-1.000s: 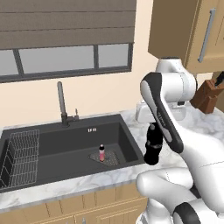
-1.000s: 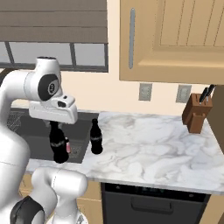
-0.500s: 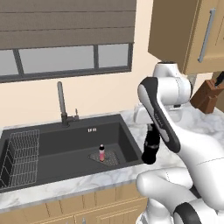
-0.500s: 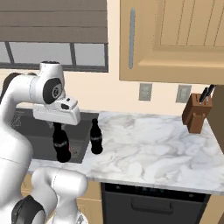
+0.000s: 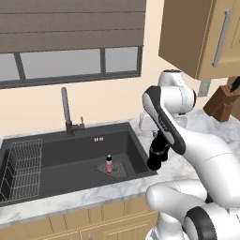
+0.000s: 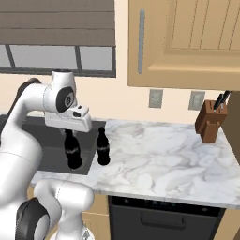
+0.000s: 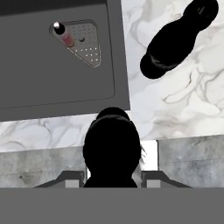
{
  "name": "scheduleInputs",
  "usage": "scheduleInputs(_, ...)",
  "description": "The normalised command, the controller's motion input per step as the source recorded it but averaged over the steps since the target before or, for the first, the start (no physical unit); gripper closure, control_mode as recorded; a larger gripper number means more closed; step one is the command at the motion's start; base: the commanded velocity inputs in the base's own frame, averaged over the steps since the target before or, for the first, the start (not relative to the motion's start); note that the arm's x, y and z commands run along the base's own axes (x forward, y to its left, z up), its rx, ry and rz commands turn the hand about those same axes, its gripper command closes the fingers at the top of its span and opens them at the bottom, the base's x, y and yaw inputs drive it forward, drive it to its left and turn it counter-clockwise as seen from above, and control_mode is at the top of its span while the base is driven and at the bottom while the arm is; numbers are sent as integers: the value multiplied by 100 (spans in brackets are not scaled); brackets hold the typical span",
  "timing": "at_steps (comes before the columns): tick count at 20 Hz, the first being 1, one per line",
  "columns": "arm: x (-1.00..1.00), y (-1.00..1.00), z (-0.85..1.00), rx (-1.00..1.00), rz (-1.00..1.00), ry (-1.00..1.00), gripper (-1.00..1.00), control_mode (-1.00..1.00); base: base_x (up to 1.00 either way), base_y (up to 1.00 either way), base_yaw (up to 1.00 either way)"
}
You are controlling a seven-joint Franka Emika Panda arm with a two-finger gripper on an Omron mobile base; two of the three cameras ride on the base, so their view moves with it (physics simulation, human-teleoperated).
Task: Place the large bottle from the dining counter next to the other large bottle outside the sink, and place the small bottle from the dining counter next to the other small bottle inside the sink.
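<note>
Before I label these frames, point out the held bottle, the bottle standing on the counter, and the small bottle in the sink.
held bottle (image 6: 72, 149): right base view, its body.
standing bottle (image 6: 102, 147): right base view, its body.
small bottle (image 5: 109, 163): left base view, its pink body.

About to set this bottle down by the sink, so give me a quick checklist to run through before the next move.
1. Hand shut on the large bottle: ok.
2. Held bottle upright: ok.
3. Other large bottle standing on the marble counter, apart from the held one: ok.
4. Held bottle's base over counter rather than over the sink: cannot tell; it hangs at the basin's corner.
5. Base touching a surface: cannot tell.
6. Pink-red small bottle upright on the drain mat: ok.
</note>
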Motion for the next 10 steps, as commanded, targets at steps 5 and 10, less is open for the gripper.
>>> scheduleInputs(5, 42, -3, -17, 0, 0, 0, 100, -100, 0, 0, 0)
scheduleInputs(10, 2, -10, -17, 0, 0, 0, 100, -100, 0, 0, 0)
